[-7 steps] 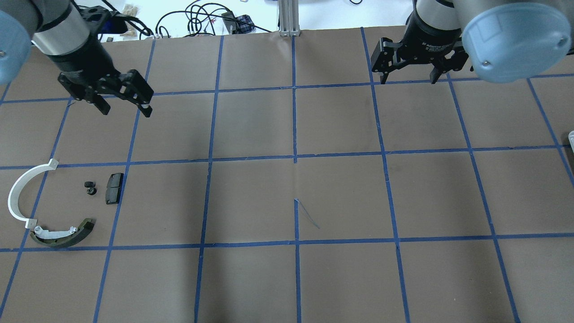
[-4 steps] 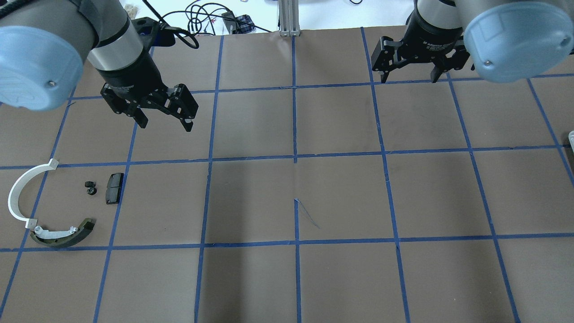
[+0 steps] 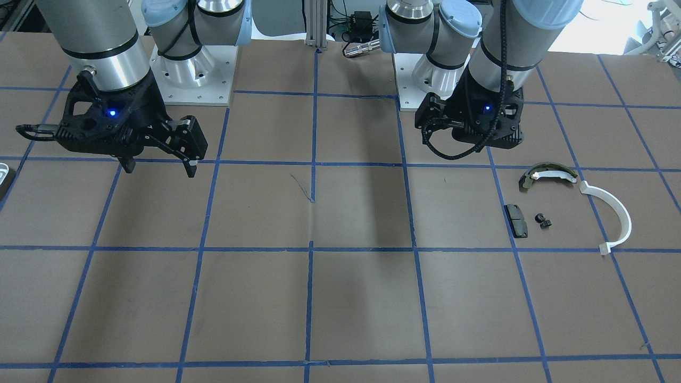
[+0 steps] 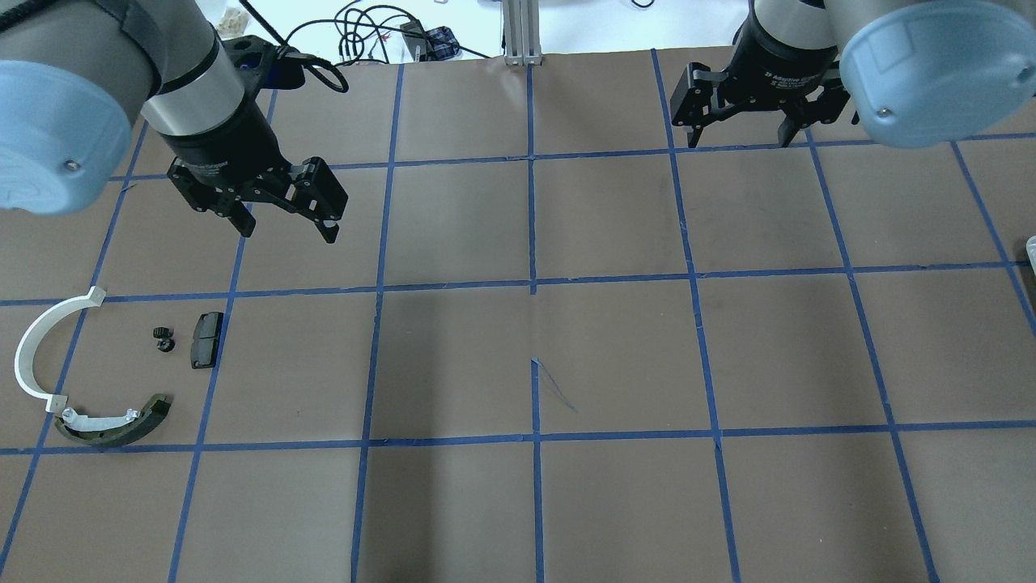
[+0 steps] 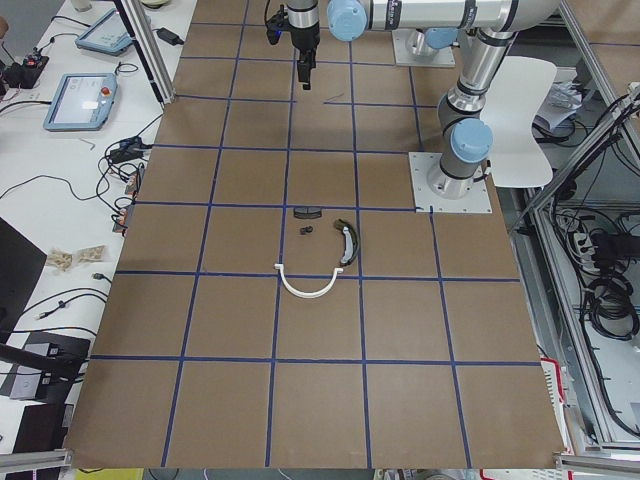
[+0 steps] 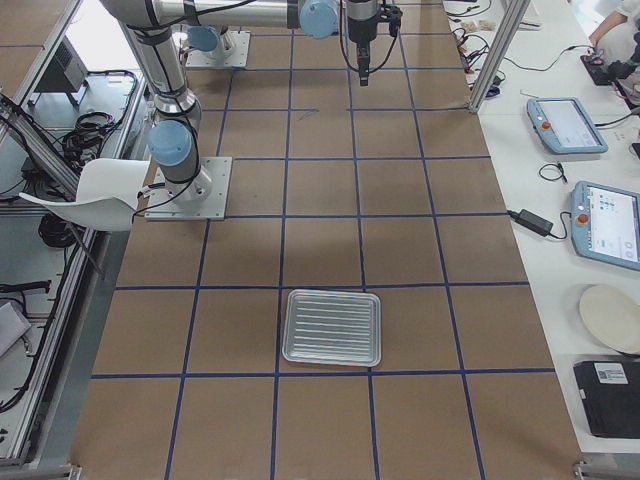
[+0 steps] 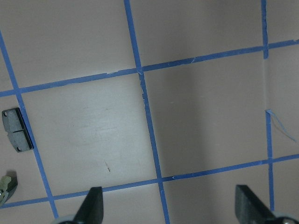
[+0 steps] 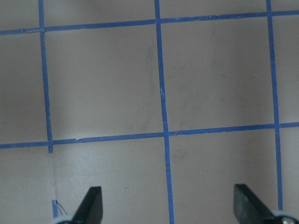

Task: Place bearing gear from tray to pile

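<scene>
Two small black bearing gears (image 4: pixel 163 338) lie in the pile, between the white half-ring (image 4: pixel 32 344) and the black pad (image 4: pixel 205 340), with the olive-green shoe (image 4: pixel 113 423) in front of them. The pile also shows in the front view, gears (image 3: pixel 542 219). The tray (image 6: pixel 332 327) is empty; only a sliver of it (image 4: pixel 1032 247) shows overhead. My left gripper (image 4: pixel 287 231) is open and empty, above the table behind and to the right of the pile. My right gripper (image 4: pixel 738 144) is open and empty at the far right, well away from the tray.
The brown table carries a blue tape grid (image 4: pixel 532 283). The left wrist view shows the black pad (image 7: pixel 17 129) at its left edge. Cables and tablets lie beyond the table's far edge (image 4: pixel 364 32). The arm bases (image 3: pixel 194 80) stand on the robot's side.
My left gripper swung right from the far left, then settled slightly back and nearer, still open. The right gripper and the pile stayed put.
</scene>
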You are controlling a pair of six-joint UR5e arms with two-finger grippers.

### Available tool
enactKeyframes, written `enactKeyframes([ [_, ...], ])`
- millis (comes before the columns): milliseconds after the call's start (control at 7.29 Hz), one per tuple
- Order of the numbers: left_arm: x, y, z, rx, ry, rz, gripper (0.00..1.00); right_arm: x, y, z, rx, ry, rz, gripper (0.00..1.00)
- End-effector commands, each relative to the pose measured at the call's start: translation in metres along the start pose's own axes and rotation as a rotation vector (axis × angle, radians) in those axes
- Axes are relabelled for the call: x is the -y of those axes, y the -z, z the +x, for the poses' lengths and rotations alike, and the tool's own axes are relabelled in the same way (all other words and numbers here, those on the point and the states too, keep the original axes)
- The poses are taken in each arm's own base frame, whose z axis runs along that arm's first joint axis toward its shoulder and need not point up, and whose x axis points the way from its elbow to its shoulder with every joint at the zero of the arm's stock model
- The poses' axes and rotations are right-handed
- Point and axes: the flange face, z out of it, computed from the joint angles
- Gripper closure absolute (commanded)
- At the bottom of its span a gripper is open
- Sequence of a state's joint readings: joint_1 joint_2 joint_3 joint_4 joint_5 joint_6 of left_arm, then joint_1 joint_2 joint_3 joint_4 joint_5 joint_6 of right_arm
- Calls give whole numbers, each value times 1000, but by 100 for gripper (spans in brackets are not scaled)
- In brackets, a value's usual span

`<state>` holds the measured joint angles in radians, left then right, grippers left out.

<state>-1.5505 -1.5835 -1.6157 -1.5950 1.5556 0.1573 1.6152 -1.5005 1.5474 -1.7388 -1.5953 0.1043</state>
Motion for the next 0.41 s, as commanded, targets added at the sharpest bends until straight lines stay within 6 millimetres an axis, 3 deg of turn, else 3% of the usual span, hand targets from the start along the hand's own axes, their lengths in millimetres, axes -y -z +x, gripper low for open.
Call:
enactKeyframes([
  [0, -2, 3, -20, -1, 13, 4, 0, -10, -12, 1, -13, 3, -121, 0],
  [274, -5, 6, -23, 2, 19, 9, 0, -4, -2, 0, -4, 1, -43, 0],
])
